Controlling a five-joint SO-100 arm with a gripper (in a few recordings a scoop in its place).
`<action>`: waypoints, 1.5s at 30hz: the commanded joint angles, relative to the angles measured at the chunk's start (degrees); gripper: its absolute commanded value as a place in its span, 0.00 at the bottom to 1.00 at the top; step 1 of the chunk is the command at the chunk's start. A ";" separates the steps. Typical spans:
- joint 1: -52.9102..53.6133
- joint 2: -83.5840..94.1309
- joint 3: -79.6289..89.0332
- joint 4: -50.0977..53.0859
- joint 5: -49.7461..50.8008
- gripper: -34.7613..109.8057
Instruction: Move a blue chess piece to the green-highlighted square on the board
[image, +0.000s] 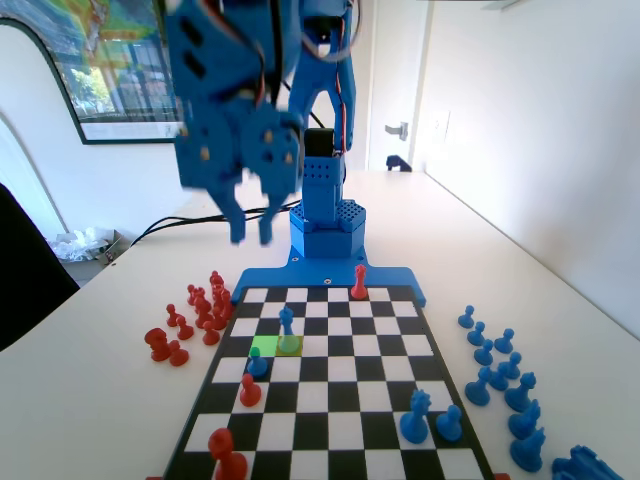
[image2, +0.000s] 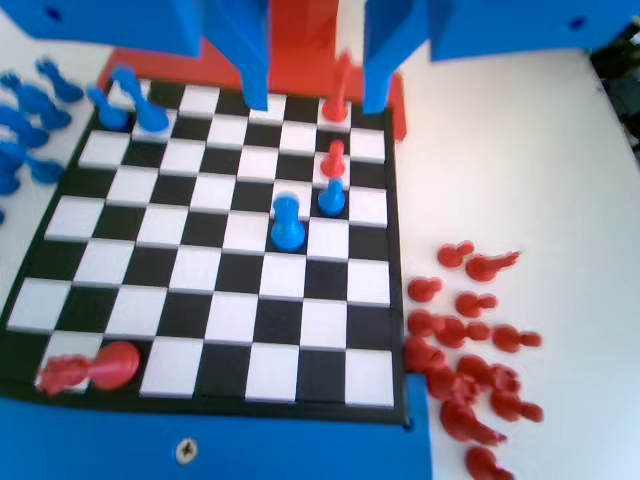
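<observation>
The gripper (image: 252, 232) is held high above the board (image: 440, 400), its jaws parted and empty. The blue chess piece (image: 288, 331) is seen upright, long axis vertical and knob uppermost, near the board's left edge in the fixed view. Its base is set at the right border of the green-highlighted square (image: 268, 346), over the yellow-olive tinted square (image: 291, 346). A blue pawn (image: 257, 363) stands close by; it could be toppled on a careless descent.
</observation>
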 joint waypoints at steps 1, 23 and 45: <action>0.18 0.70 0.70 0.00 -1.14 0.33; -1.41 -10.90 -4.75 -0.09 1.05 0.33; -0.35 -16.44 -2.20 -8.35 -1.23 0.33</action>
